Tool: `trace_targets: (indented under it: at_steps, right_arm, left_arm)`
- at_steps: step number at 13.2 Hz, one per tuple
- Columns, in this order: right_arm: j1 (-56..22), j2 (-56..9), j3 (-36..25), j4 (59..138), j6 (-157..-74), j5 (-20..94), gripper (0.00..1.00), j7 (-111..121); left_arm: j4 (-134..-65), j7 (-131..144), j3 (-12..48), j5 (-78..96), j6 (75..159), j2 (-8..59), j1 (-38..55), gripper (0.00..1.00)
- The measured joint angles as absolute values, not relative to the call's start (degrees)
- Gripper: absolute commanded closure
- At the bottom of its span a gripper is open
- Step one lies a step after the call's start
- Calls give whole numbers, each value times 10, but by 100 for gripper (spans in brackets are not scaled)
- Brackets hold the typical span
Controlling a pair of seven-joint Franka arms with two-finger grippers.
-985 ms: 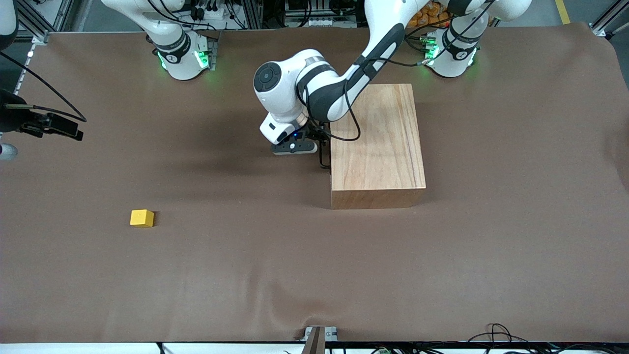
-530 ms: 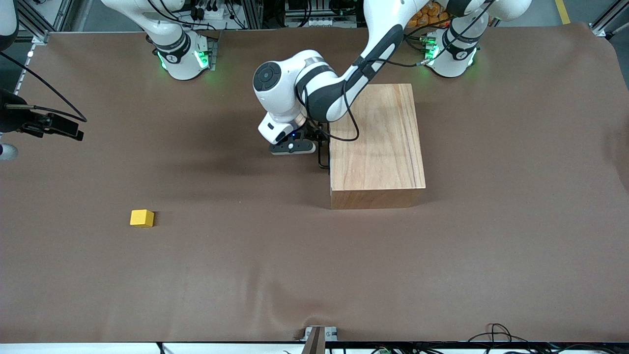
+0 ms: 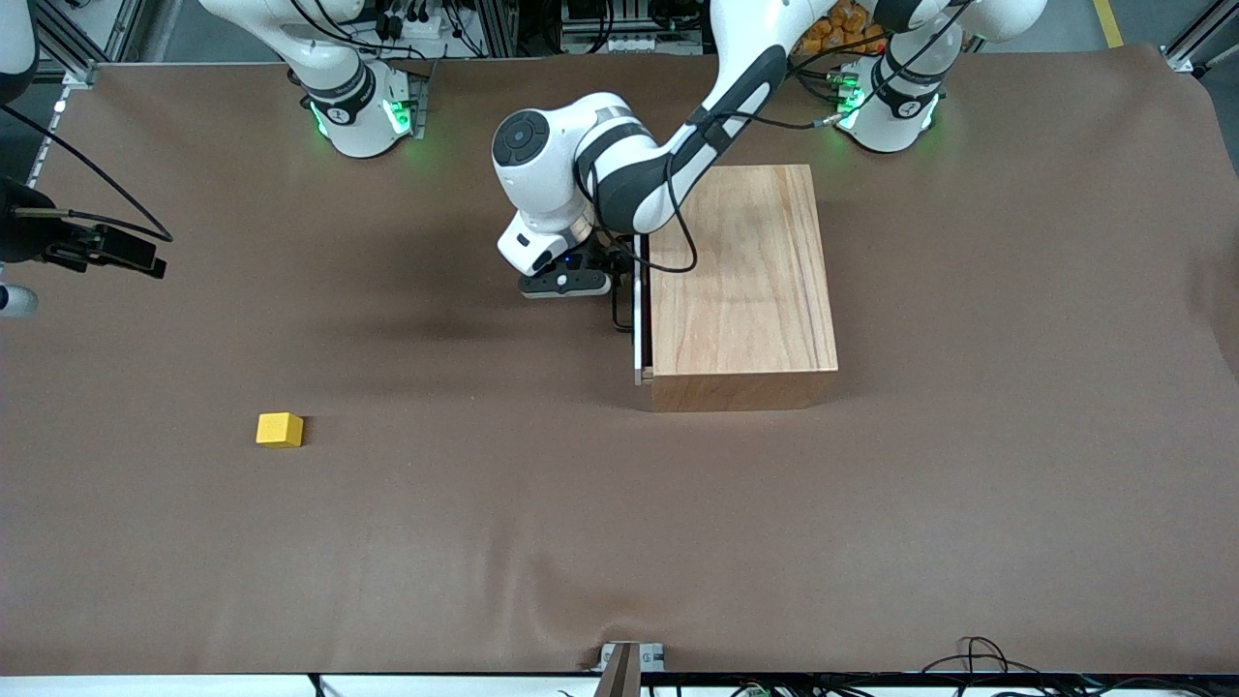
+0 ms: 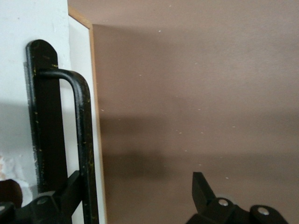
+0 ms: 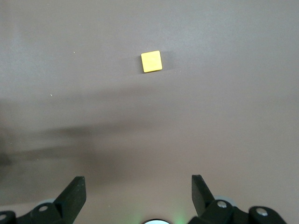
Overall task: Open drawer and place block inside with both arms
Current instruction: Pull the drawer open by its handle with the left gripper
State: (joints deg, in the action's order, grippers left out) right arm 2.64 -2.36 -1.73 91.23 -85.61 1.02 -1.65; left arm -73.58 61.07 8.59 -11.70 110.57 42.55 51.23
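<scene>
The wooden cabinet [image 3: 743, 286] lies with its long side running from the robot bases toward the front camera, and its drawer [image 3: 639, 319] faces the right arm's end of the table, its white front showing as a thin strip just clear of the box. The left gripper [image 3: 619, 281] sits at the black wire handle [image 4: 83, 140]; its fingers [image 4: 70, 191] stand wide apart, one hooked against the bar, not clamped. Only the far end of the drawer front is hidden under the arm. The yellow block [image 3: 280, 429] rests on the brown cloth [image 3: 484, 503], well apart, nearer the camera. The right gripper [image 5: 138, 193] waits high over it, fingers spread.
</scene>
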Motion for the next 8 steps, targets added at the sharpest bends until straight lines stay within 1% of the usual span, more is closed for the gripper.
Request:
trace_targets:
  at_steps: [8]
  right_arm:
    - [26,-27,-18,913,-867,10,0,-16]
  left_arm:
    - [-736,623,87,-115,1163,431,527,0]
